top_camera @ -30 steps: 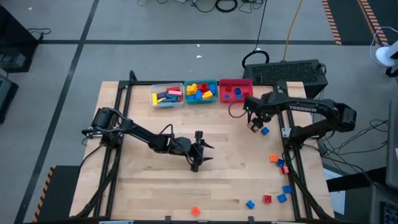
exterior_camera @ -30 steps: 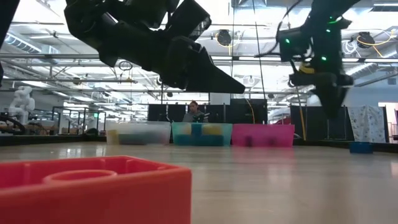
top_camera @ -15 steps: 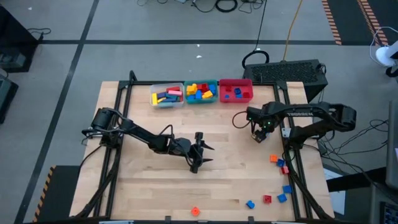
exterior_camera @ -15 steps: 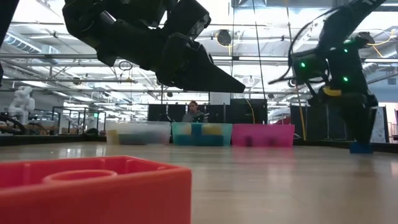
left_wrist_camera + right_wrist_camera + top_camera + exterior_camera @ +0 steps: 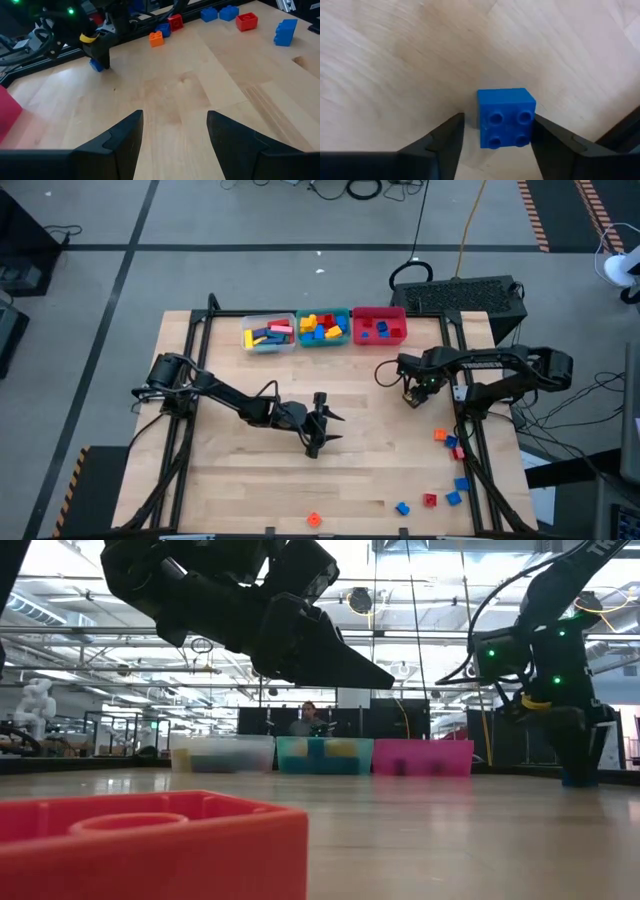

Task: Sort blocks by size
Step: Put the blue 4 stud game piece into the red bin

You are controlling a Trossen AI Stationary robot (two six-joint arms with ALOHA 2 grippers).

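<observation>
A small blue block (image 5: 506, 117) lies studs-up on the wood near the table's right side. My right gripper (image 5: 497, 131) points straight down over it, open, with one finger on each side; bare wood shows between one finger (image 5: 451, 137) and the block. The left wrist view shows this block (image 5: 96, 65) under that gripper (image 5: 95, 50). My left gripper (image 5: 332, 427) hovers open over the table's middle with nothing between its fingers (image 5: 175, 117). Loose blocks (image 5: 445, 440) lie along the right edge and near the front (image 5: 428, 501). My right gripper stands astride the blue block from above. One finger (image 5: 555, 145) lies close against the block's side (image 5: 532, 125), and I cannot tell whether it touches. The block rests flat on the table.
Three bins stand in a row at the far edge: clear (image 5: 268, 333), teal (image 5: 324, 327) and red (image 5: 380, 325), each holding blocks. An orange block (image 5: 314, 520) lies at the front edge, large in the low view (image 5: 150, 845). Bare wood lies between the two arms.
My right gripper has come down from beside the red bin, a little toward the near edge, onto the blue block, and has stayed there for the last half second. The block has kept its place.
</observation>
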